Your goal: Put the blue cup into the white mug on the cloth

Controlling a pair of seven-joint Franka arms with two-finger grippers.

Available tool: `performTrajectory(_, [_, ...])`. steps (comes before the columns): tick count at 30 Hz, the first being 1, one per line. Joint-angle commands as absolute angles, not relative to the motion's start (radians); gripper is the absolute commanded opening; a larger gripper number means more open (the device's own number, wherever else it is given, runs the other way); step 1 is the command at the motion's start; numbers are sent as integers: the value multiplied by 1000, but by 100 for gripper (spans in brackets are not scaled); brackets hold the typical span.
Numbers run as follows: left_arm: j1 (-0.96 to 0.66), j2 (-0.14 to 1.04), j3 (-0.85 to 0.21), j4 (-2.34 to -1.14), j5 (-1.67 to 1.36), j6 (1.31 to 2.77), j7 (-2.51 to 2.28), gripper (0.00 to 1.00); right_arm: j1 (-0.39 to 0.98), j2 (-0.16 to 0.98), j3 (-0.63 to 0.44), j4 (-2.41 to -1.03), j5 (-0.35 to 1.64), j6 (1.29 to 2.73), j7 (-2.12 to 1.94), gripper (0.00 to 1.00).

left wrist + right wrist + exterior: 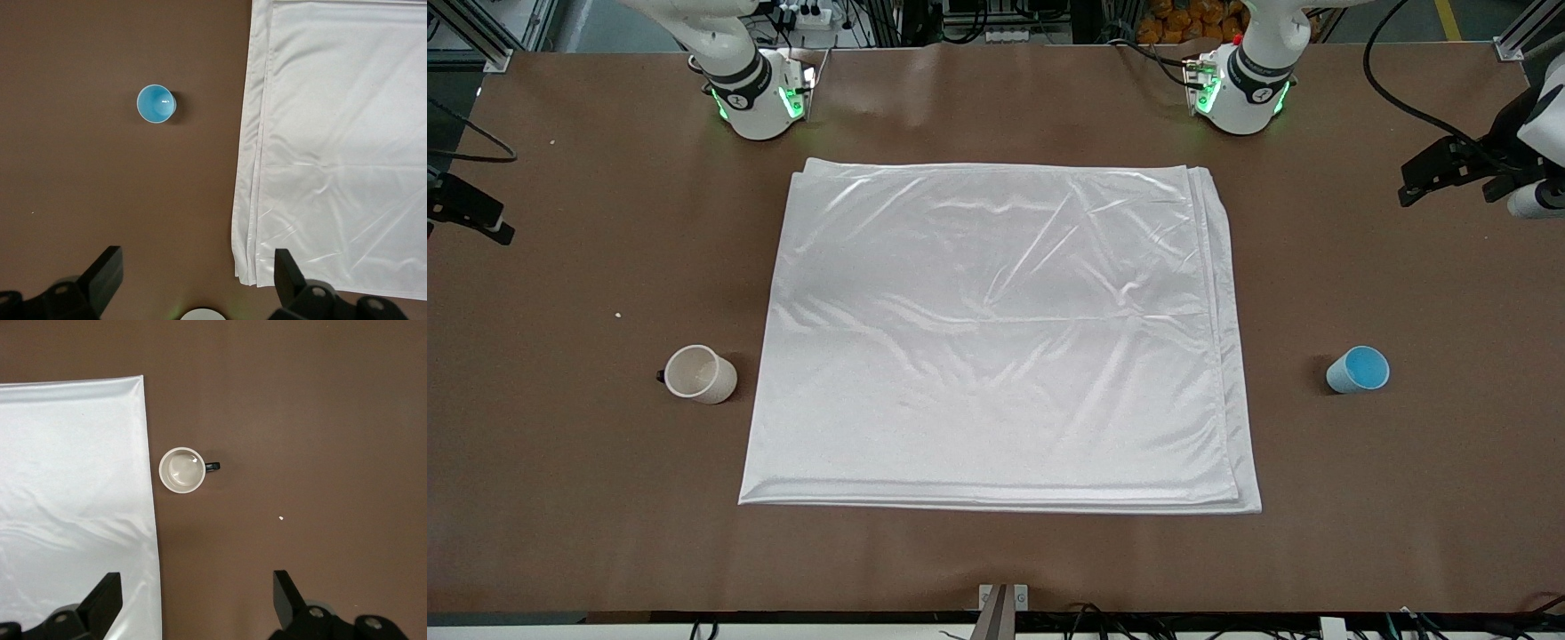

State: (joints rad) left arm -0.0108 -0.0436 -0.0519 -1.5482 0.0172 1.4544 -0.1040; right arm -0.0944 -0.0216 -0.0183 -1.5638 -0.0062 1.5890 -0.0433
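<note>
While I scan the front view, the cloth lies flat mid-counter; the white mug stands just beside its edge toward the right arm's end, the blue cup upright near the left arm's end, apart from the cloth. On my left wrist view, the left gripper hangs wide open and empty over bare counter, near the cup and the cloth's layered edge. On my right wrist view, the right gripper is spread wide too, holding nothing, over the cloth's edge beside the mug, its dark handle pointing away from the cloth.
</note>
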Motion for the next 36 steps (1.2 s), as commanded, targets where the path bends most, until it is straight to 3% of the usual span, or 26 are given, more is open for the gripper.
performTrajectory(1, [-18, -40, -54, -1539, 41, 1459, -101, 100, -92, -38, -14, -1595, -3, 1623, -28, 100])
performTrajectory(21, [8, 0, -46, -1522, -34, 1462, -133, 100, -126, -23, -20, -1606, -5, 1632, -26, 100])
performTrajectory(36, [46, 170, -41, -1519, 92, 1511, -60, 100, -117, -23, -18, -1778, -3, 1784, -40, 100])
